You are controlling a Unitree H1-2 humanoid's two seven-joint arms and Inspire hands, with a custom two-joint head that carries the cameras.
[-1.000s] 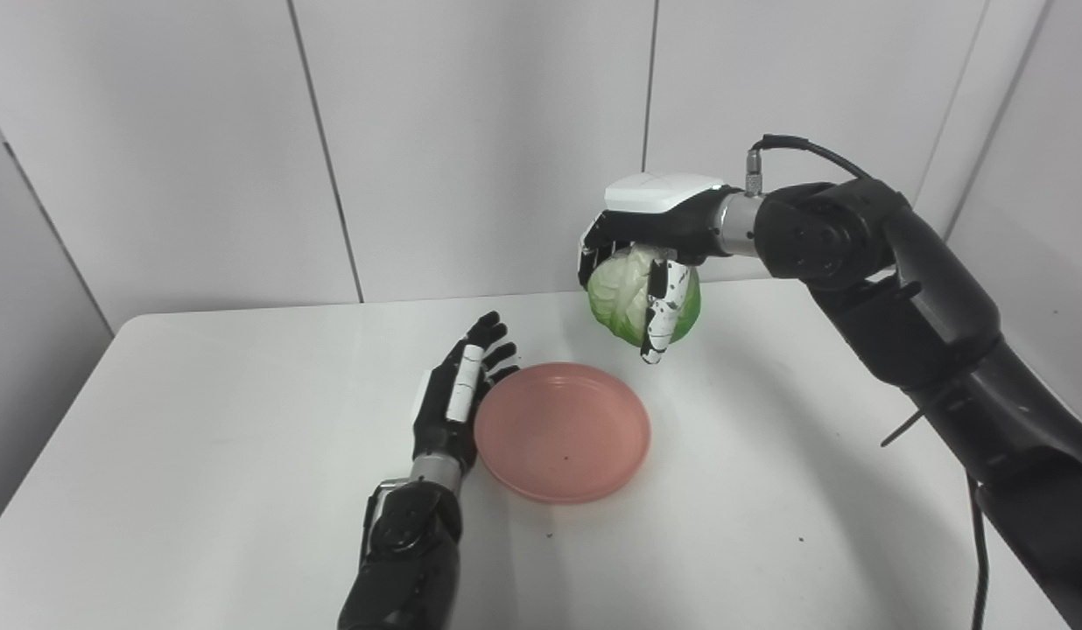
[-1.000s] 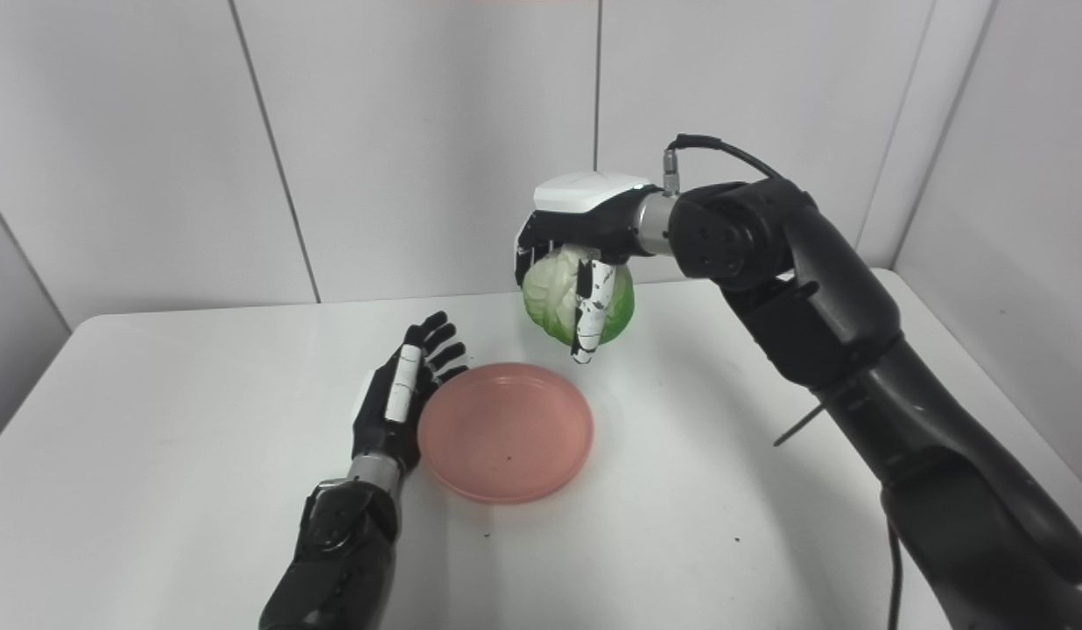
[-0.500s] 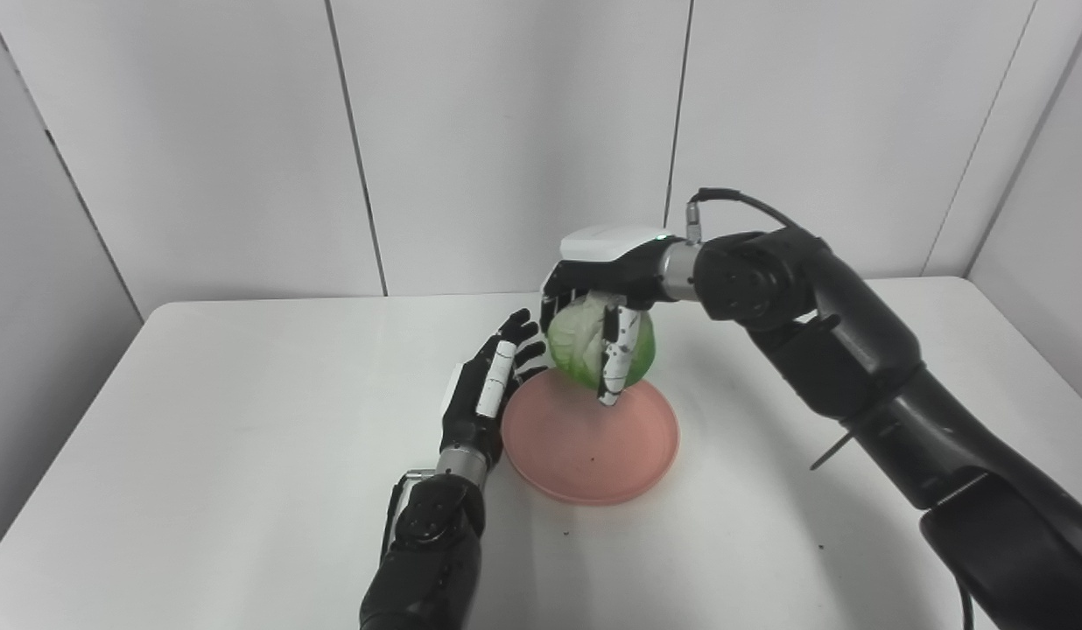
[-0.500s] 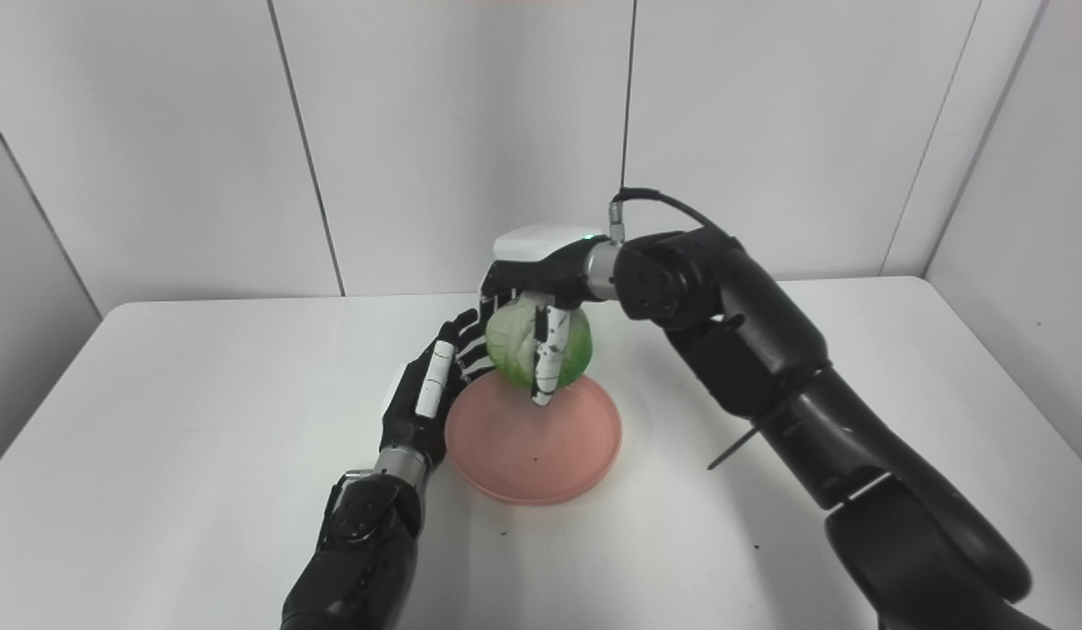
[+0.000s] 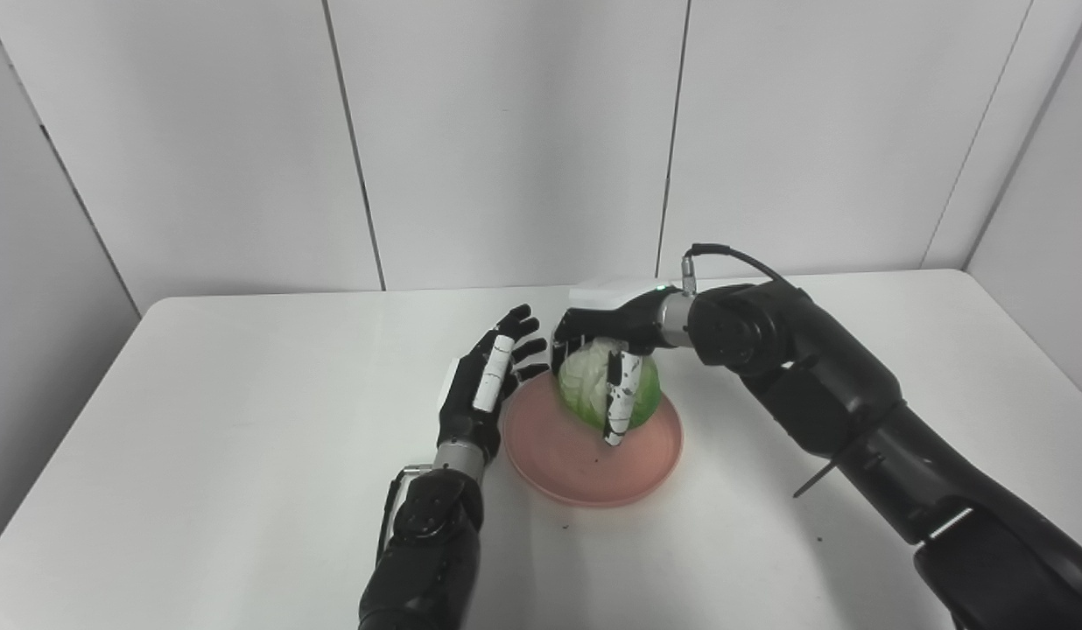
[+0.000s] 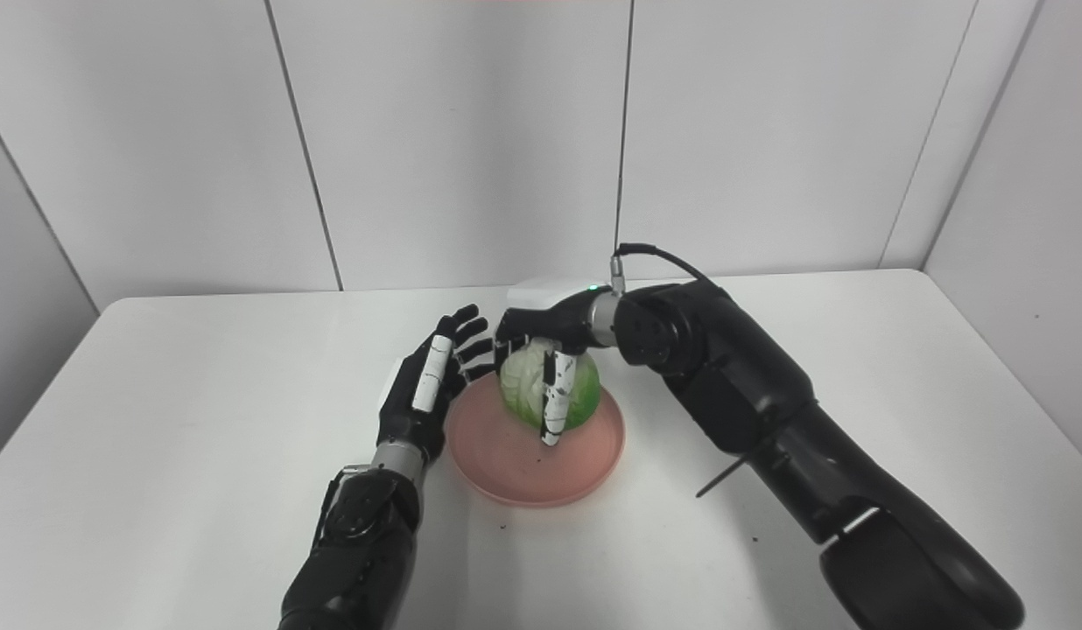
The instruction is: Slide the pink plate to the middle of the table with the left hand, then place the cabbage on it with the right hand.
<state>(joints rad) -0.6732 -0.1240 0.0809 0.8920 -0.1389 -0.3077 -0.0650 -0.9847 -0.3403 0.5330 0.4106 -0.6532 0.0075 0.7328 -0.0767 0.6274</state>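
The right hand has its fingers wrapped over the cabbage, gripping it from above. The cabbage sits low over the far part of the pink plate; whether it already touches the plate is hard to tell. The plate lies near the middle of the white tabletop. The left hand stands on edge just beside the plate's left rim, its fingers spread wide and holding nothing, their tips close to the cabbage.
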